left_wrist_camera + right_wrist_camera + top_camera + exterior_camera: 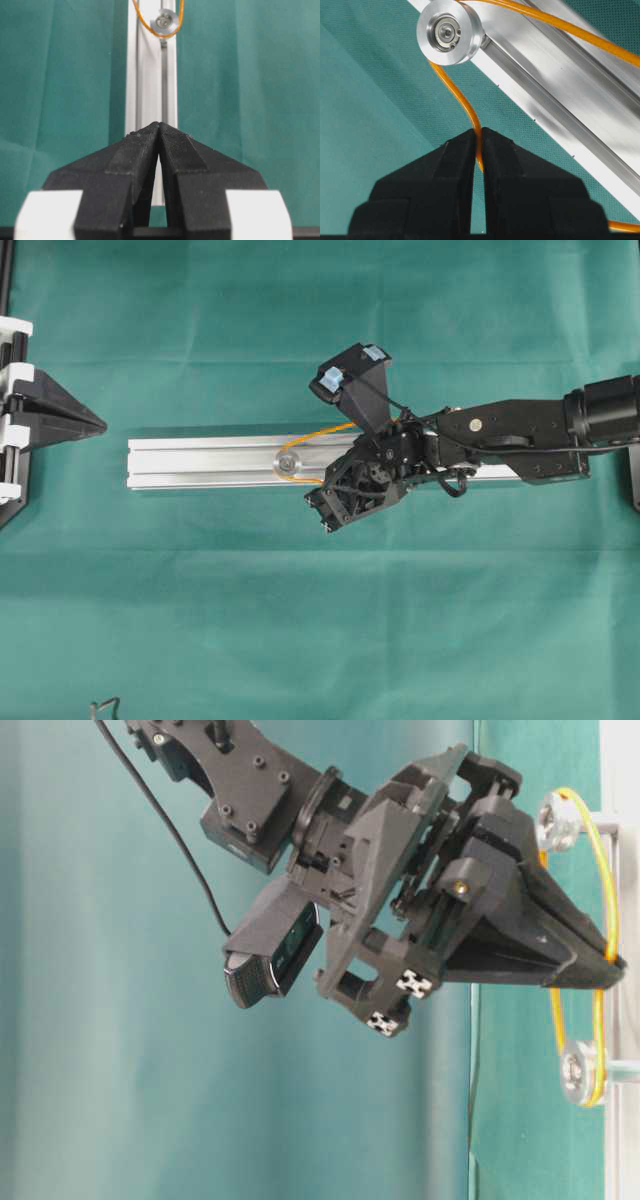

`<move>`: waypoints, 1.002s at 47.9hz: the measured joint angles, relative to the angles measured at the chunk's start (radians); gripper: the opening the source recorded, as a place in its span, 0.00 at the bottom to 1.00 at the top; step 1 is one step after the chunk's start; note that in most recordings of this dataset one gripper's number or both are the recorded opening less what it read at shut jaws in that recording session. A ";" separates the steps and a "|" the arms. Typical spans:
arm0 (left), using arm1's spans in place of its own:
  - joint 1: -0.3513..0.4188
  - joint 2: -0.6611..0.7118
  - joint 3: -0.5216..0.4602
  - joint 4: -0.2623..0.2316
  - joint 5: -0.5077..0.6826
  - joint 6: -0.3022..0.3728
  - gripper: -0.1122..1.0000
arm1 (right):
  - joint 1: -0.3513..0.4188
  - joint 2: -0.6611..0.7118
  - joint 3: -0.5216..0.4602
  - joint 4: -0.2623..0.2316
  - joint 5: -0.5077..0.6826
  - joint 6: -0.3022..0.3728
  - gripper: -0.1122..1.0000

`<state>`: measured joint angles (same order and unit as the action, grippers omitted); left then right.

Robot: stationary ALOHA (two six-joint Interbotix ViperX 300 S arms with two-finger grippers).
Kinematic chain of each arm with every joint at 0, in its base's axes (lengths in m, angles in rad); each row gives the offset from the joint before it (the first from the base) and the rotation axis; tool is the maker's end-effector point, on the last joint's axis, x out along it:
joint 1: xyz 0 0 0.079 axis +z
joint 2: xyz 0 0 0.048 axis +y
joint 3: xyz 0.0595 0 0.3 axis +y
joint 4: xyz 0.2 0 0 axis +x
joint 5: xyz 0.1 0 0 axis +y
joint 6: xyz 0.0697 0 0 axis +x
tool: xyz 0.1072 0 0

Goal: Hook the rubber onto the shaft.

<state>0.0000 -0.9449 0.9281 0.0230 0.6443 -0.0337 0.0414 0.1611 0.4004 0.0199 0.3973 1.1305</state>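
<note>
I see my right claw clenched on the orange rubber, looped round a pulley on the aluminium rail, green surface, table-level view alone shows a second pulley, left claw clenched empty.

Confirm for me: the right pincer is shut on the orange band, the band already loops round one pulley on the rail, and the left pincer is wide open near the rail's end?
Not quite. The left pincer is shut, fingertips together, as the left wrist view shows. The rest holds: the right pincer is shut on the orange band, which loops round the pulley on the rail.
</note>
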 measured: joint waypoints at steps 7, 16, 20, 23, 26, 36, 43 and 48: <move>0.002 0.000 0.000 0.000 0.000 0.000 0.12 | 0.000 -0.002 0.000 -0.009 0.000 0.000 0.16; 0.002 0.000 0.000 0.000 0.002 0.000 0.12 | 0.000 -0.002 0.002 -0.012 -0.002 0.000 0.16; 0.000 0.000 0.000 0.000 0.000 0.000 0.12 | 0.000 -0.002 0.000 -0.014 0.000 0.000 0.17; 0.000 0.000 0.000 0.000 0.000 0.000 0.12 | 0.000 0.000 0.000 -0.014 0.000 0.000 0.26; 0.002 0.000 0.000 0.000 0.000 0.000 0.12 | 0.000 -0.002 0.000 -0.014 0.002 0.002 0.42; 0.000 -0.002 0.000 0.000 0.000 0.000 0.12 | 0.000 -0.002 0.000 -0.014 0.018 0.000 0.94; 0.000 -0.002 0.000 0.000 0.000 0.000 0.12 | 0.000 -0.002 0.000 -0.017 0.028 0.000 0.93; 0.002 -0.002 0.000 0.000 0.002 0.000 0.12 | 0.000 -0.002 0.002 -0.017 0.028 0.000 0.93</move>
<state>0.0015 -0.9465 0.9281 0.0230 0.6458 -0.0337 0.0414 0.1595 0.4019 0.0031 0.4249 1.1305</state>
